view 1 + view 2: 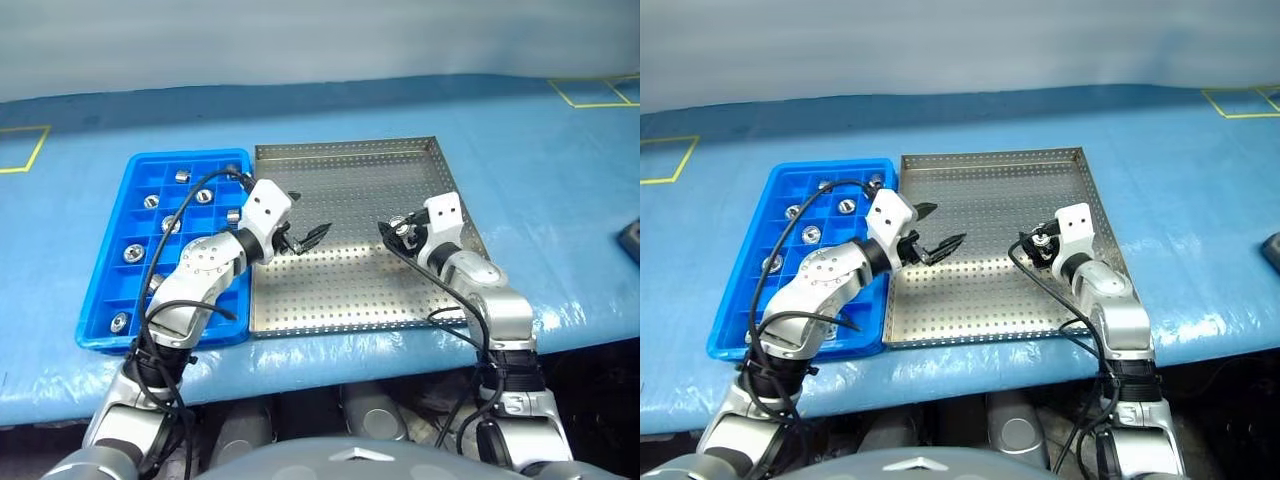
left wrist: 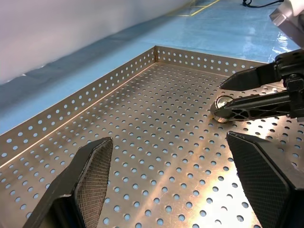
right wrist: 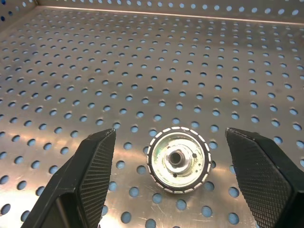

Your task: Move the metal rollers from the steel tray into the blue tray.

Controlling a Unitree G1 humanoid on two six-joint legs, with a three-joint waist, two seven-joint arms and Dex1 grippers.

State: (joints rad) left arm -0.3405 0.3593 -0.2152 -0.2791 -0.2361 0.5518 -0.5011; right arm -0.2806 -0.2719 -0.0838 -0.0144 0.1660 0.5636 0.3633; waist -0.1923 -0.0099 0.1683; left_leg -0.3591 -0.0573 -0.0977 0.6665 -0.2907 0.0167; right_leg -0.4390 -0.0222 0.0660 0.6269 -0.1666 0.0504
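The steel tray (image 1: 350,160) lies in the middle of the table with the blue tray (image 1: 105,290) against its left side. One metal roller (image 3: 178,159) lies flat on the steel tray's perforated floor, right of centre. My right gripper (image 1: 397,230) stands open around it, a finger (image 3: 90,171) on each side with a gap to the roller. My left gripper (image 1: 311,211) hovers open and empty over the steel tray's left part, pointing toward the roller (image 2: 222,103). Several rollers (image 1: 204,196) sit in compartments of the blue tray.
Both trays rest on a pale blue table cover (image 1: 560,180) with yellow tape marks at the far corners. A dark object (image 1: 632,238) lies at the right edge. The table's front edge runs just below the trays.
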